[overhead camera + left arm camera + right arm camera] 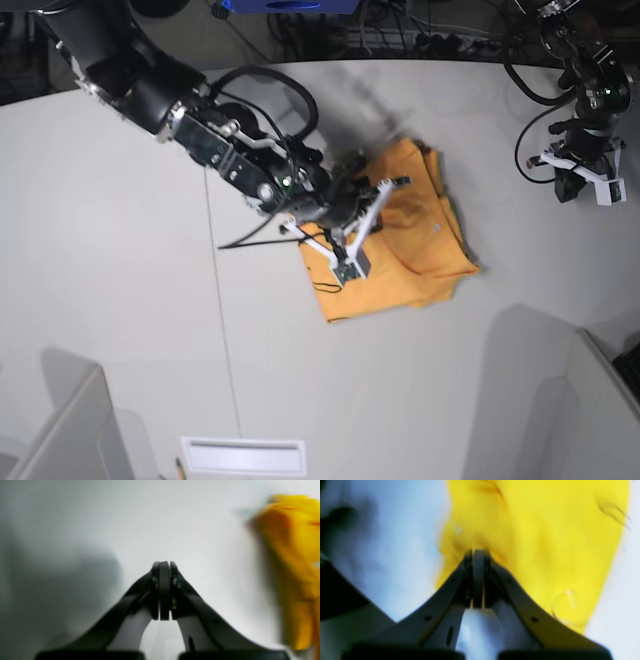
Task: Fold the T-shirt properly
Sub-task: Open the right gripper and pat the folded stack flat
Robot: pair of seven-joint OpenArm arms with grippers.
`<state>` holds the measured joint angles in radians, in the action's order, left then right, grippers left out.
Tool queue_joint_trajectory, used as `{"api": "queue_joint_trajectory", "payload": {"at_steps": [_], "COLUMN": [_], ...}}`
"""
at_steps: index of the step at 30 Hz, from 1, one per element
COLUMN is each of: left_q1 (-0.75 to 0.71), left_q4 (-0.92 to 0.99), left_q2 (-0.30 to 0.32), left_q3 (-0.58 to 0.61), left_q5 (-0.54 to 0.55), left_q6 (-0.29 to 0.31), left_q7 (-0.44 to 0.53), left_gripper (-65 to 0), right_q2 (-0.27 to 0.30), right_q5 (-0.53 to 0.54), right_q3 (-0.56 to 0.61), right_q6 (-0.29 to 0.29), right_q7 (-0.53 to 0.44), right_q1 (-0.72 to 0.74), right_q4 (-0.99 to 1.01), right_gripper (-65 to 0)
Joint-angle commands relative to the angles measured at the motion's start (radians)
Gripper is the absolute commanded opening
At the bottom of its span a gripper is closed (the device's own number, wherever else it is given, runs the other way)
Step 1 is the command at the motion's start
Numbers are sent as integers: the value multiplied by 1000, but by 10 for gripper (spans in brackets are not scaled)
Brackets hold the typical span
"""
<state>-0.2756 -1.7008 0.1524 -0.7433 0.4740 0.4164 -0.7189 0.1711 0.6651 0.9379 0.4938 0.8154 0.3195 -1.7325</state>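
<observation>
Looks like a robotics lab or test bench. Broad pale grey surface (120, 300) with a rounded far edge, split by a thin seam running from the far side toward the near edge. Beyond the far edge, a tangle of black cables (400, 30) and a blue box (290, 5) on a dark floor. At the near corners, grey angled panels (60, 430); by the near edge, a white slotted plate (243, 455).
</observation>
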Motion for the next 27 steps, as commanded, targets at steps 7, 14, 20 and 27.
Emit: {"api": "queue_joint_trajectory", "payload": {"at_steps": [7, 14, 20, 27], "left_q1": [-15, -90, -139, -146], "left_q4": [2, 3, 6, 6], "left_q2": [20, 92, 91, 88], "left_q3": [-91, -203, -266, -264], "left_q5": [50, 50, 48, 50], "left_q6": [-3, -3, -3, -3], "left_q7": [17, 17, 17, 17], "left_gripper": [-650, -650, -650, -650], "right_q2": [29, -43, -134, -138], "right_q5": [-249, -377, -462, -474], "right_q3": [63, 261, 267, 290], "right_q6": [-13, -13, -13, -10], "right_q7": [40, 35, -14, -89], "right_q1": [-170, -173, -167, -136], "right_q4": [-225, -189, -30, 104], "right_gripper": [-650, -405, -308, -321]}}
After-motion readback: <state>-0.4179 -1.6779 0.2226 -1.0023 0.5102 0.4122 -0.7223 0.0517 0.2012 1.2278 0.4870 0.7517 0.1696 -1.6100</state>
